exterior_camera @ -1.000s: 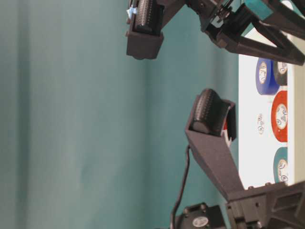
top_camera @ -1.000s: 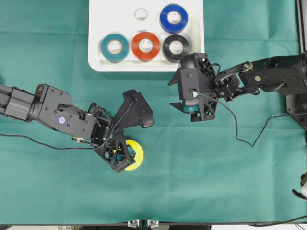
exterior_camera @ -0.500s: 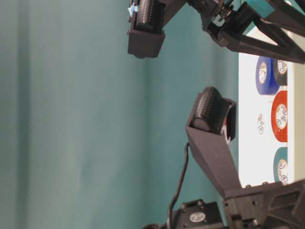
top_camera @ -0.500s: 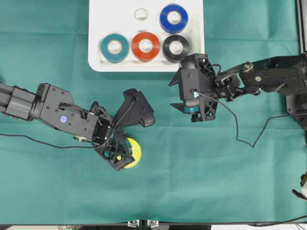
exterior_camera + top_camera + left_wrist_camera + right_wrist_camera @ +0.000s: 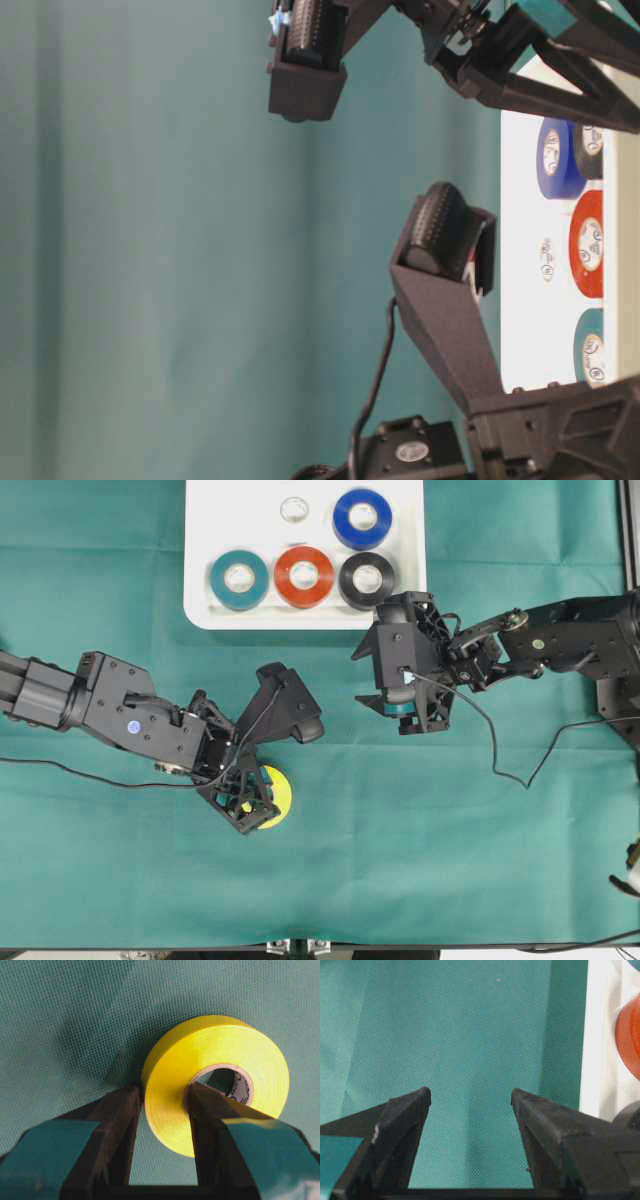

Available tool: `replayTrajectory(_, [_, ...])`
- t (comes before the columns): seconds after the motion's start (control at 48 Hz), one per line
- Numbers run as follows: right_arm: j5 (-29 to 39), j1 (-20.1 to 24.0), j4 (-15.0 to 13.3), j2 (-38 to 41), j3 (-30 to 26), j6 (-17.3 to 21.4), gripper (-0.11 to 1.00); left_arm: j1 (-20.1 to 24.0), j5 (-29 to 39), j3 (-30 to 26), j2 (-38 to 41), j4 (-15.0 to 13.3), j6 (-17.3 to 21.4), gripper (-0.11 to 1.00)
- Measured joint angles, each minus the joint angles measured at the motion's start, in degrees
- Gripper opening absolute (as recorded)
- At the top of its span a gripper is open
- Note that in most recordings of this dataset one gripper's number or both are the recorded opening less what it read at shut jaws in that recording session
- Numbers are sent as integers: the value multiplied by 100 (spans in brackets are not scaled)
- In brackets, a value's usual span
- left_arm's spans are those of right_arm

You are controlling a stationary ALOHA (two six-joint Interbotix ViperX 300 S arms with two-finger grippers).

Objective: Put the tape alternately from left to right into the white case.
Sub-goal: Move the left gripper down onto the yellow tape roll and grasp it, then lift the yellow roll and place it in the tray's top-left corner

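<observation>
- The yellow tape roll is a smooth, glossy ring with a pale printed core, lying on the woven green cloth.
- The left gripper reaches down at a slant, its matte black fingers pinching the roll's wall: one finger outside, the other inside the core hole.
- The right gripper hovers with fingers spread, nothing between them, just beside the white case.
- That shallow, round-cornered case holds teal, red, black and blue rolls.

My left gripper now pinches the yellow tape roll's wall, jaws closed since a second ago.
</observation>
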Motion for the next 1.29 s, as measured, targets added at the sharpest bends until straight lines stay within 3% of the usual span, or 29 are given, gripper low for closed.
replayTrajectory(0.438, [0,0,0,0,0,0,74,9,53,0,-545,0,694,-4])
replayTrajectory(1.042, [0,0,0,0,9,18,74,88,431,141,-993,0,1116,-4])
replayTrajectory(1.292, [9,0,0,0,0,26,74,325,431,193,-1099,9,1310,-4])
